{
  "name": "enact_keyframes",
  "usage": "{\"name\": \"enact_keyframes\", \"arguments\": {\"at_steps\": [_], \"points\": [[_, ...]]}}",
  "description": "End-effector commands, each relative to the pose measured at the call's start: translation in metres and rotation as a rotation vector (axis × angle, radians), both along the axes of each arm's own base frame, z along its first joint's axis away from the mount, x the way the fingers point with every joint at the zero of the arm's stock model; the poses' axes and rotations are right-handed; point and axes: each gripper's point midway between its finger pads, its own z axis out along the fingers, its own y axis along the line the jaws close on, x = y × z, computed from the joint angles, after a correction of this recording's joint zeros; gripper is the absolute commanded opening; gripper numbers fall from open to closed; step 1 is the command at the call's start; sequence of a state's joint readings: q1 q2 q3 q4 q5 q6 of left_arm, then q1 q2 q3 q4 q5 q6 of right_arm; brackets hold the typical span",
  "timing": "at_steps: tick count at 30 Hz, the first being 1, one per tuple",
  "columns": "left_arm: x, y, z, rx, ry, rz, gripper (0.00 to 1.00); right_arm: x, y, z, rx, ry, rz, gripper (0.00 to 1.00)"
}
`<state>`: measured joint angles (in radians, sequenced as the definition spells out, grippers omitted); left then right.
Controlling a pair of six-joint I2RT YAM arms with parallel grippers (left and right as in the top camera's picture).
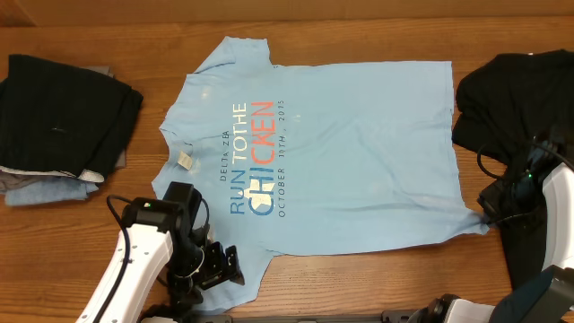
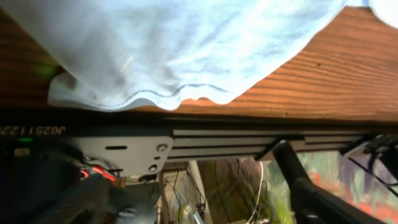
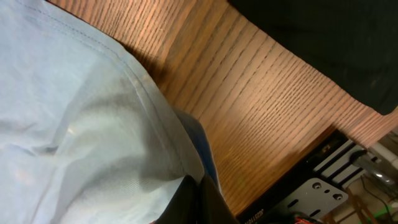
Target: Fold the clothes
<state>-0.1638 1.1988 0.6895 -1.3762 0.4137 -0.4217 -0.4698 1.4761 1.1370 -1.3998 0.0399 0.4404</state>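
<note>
The light sky-blue T-shirt lies spread flat on the wooden table, with its printed lettering face up and its collar to the left. My left gripper is open at the shirt's near sleeve by the table's front edge. In the left wrist view the sleeve hem hangs above the open fingers, which hold nothing. My right gripper is shut on the shirt's near right hem corner. In the right wrist view the fingers pinch the blue fabric.
A pile of folded black, grey and dull-blue garments sits at the far left. A plain black shirt lies at the right and also shows in the right wrist view. A metal rail runs along the table's front edge.
</note>
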Motion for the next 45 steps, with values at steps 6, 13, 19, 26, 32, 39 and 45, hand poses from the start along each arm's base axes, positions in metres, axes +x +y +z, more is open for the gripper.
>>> {"name": "enact_keyframes", "arguments": {"at_steps": [6, 13, 19, 26, 32, 39, 45], "points": [[-0.006, 0.021, -0.015, 0.165, 0.027, 0.055, 0.88, 0.011, -0.003, 0.005, -0.006, -0.049, -0.005, 0.04], [-0.005, 0.035, -0.032, 0.351, 0.111, 0.100, 0.90, 0.020, 0.005, 0.005, 0.044, -0.095, 0.029, 0.05], [0.006, 0.033, -0.043, 0.391, 0.088, 0.119, 0.95, 0.023, 0.009, 0.005, 0.071, -0.113, 0.044, 0.05], [0.013, 0.036, -0.062, 0.412, 0.029, 0.168, 0.99, 0.025, 0.010, 0.005, 0.077, -0.123, 0.046, 0.05], [-0.001, 0.038, -0.082, 0.403, 0.036, 0.173, 0.90, 0.026, 0.010, 0.005, 0.076, -0.126, 0.046, 0.05], [-0.011, 0.038, -0.078, 0.404, 0.082, 0.165, 0.04, 0.027, 0.009, 0.005, 0.074, -0.128, 0.047, 0.05], [-0.008, 0.037, -0.062, 0.393, 0.096, 0.113, 0.04, 0.026, 0.010, 0.005, 0.075, -0.127, 0.047, 0.05]]}}
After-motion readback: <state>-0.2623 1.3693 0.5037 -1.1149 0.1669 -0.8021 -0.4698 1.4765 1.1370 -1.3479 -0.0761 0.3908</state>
